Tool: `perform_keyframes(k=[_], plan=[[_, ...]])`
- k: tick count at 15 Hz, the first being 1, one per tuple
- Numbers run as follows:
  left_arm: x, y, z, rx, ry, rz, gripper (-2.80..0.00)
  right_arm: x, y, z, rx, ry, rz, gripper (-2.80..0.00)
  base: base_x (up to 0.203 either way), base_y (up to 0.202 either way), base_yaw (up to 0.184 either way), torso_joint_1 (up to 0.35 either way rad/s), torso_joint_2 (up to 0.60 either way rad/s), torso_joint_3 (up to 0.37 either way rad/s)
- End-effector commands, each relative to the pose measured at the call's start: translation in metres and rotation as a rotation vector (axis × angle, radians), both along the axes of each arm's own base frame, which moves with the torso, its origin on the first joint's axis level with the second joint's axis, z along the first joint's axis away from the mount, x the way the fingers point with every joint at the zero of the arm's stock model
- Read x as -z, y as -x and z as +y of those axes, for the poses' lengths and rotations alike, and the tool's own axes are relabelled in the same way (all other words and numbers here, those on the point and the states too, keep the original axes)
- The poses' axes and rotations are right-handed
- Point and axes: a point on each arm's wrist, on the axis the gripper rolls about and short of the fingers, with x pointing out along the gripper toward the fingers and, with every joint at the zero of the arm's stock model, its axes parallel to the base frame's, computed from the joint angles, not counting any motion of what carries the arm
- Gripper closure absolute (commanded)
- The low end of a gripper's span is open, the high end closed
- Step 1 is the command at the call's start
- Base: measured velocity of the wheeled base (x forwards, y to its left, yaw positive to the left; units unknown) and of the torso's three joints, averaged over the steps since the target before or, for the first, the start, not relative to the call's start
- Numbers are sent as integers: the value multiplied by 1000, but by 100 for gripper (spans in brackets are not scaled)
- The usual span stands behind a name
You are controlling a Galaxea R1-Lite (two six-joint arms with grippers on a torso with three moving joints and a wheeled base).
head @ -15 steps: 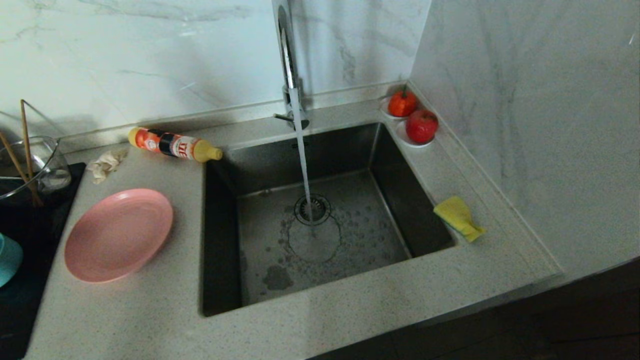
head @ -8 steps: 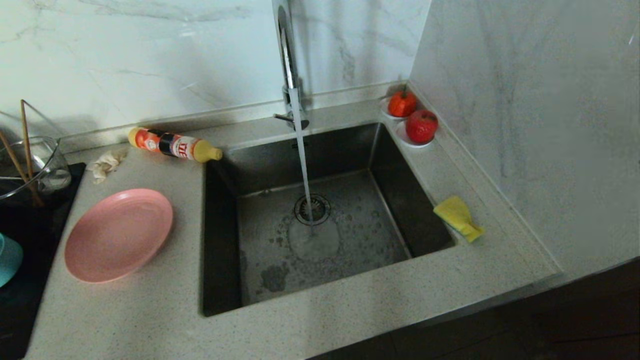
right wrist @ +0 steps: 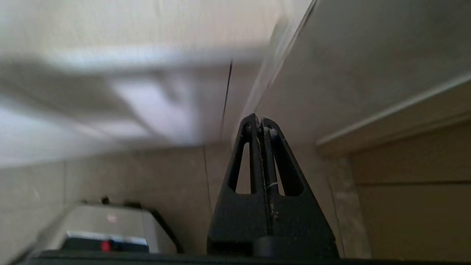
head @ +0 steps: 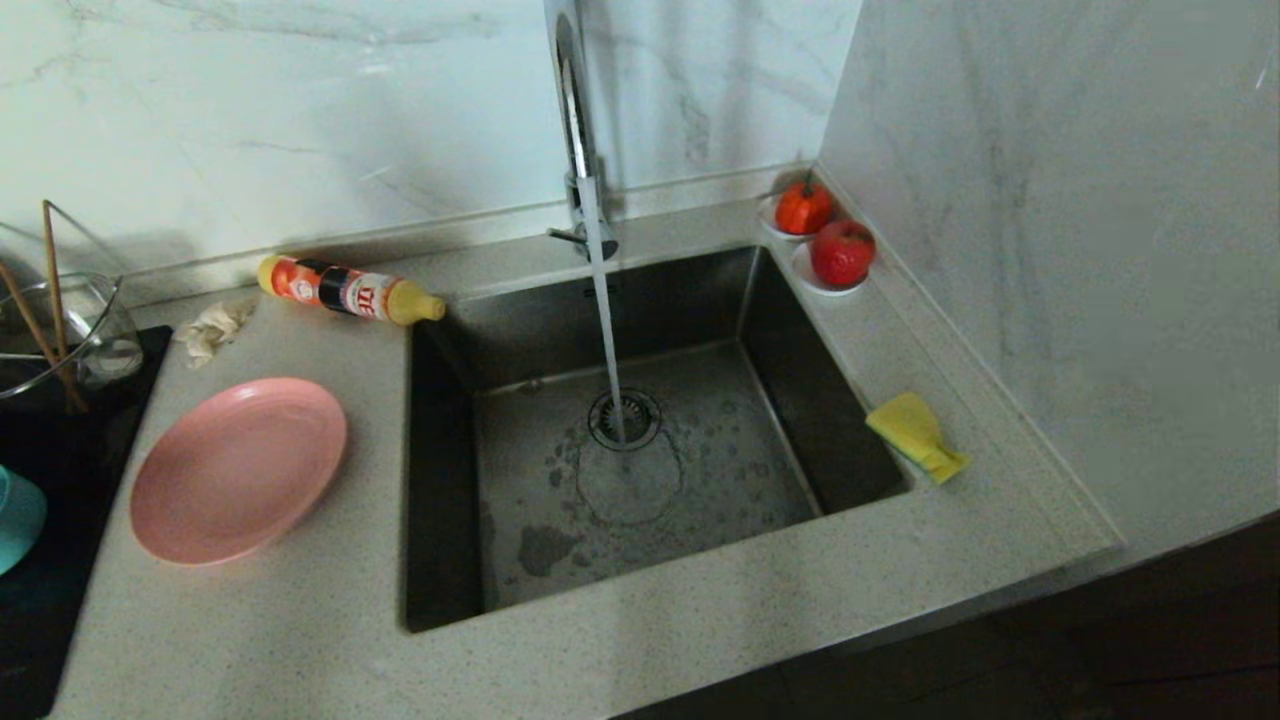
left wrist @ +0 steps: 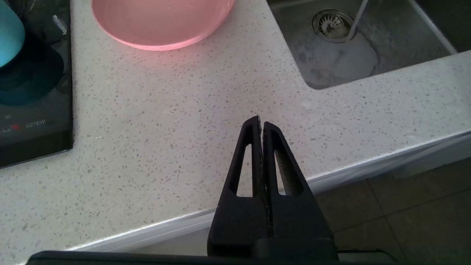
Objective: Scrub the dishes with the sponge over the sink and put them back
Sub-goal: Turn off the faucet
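Observation:
The pink plate [head: 238, 468] lies on the counter left of the sink [head: 780, 330], and the teal bowl [head: 18, 520] shows at the far left edge on the black hob. Right of the sink lies the yellow sponge [head: 915, 435]. Water runs from the tap [head: 578, 130] onto the drain. Neither arm shows in the head view. My left gripper [left wrist: 261, 121] is shut and empty above the counter's front edge, with the plate [left wrist: 162, 20] and the bowl [left wrist: 9, 31] beyond it. My right gripper [right wrist: 260, 120] is shut and empty, below the counter, facing cabinet fronts.
A detergent bottle [head: 345, 289] lies behind the plate beside a beige rag [head: 212, 328]. A glass cup with chopsticks [head: 60, 330] stands on the black hob [head: 60, 600]. Two red fruits on saucers [head: 825, 235] sit in the back right corner by the wall.
In the head view only the running water's splash pattern shifts. The plate, sponge and bottle have not moved.

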Motion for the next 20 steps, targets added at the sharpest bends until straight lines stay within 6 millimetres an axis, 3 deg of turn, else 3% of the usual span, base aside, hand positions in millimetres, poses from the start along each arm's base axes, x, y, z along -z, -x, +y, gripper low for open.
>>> perform_keyframes(k=[1,20], plan=[[0,0,0,1,0,-2,0,27,-4,0,4,12,49,0,0,0,0,0,0,0],[0,0,0,-2,1,-2,0,32,-8,0,24,-44,120,0,0,0,0,0,0,0]])
